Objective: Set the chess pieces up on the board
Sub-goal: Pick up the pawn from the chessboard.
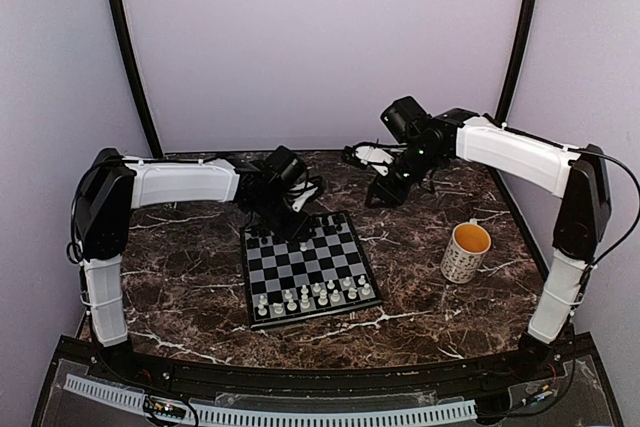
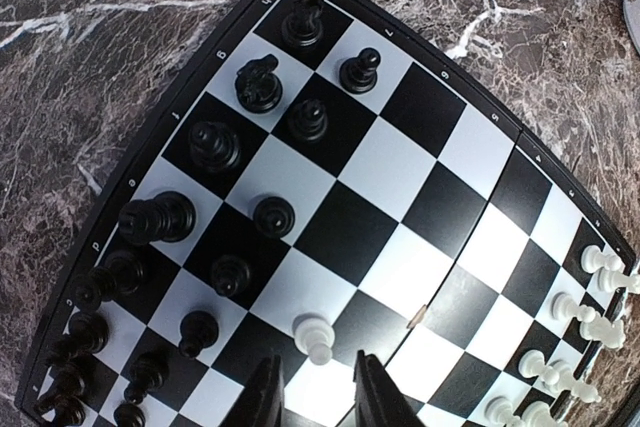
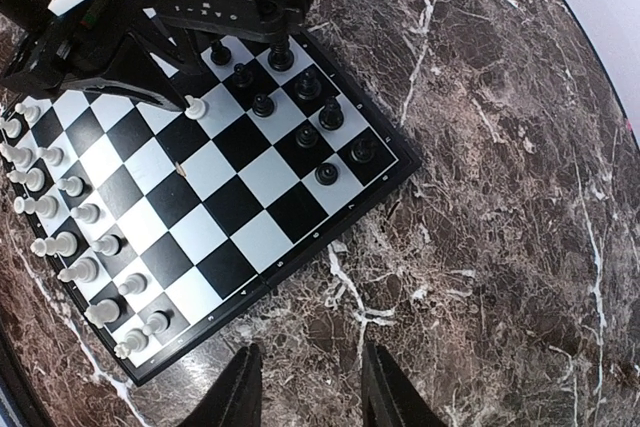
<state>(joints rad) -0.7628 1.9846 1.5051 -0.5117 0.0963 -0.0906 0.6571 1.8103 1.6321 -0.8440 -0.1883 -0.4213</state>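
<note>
The board (image 1: 300, 261) lies on the marble table, centre left. White chess pieces (image 1: 310, 295) stand in its two near rows; the black chess pieces (image 2: 215, 147) fill the far rows. My left gripper (image 1: 295, 227) hovers over the far part of the board, open and empty. In the left wrist view its fingertips (image 2: 318, 392) are just in front of a lone white pawn (image 2: 313, 335) standing among the black side's squares. My right gripper (image 1: 385, 189) is open and empty above bare marble, beyond the board's edge (image 3: 300, 247). The right wrist view also shows the pawn (image 3: 196, 106) under the left gripper.
A white mug with a yellow inside (image 1: 466, 251) stands on the table right of the board. Cables run along the arms. Walls close the table on three sides.
</note>
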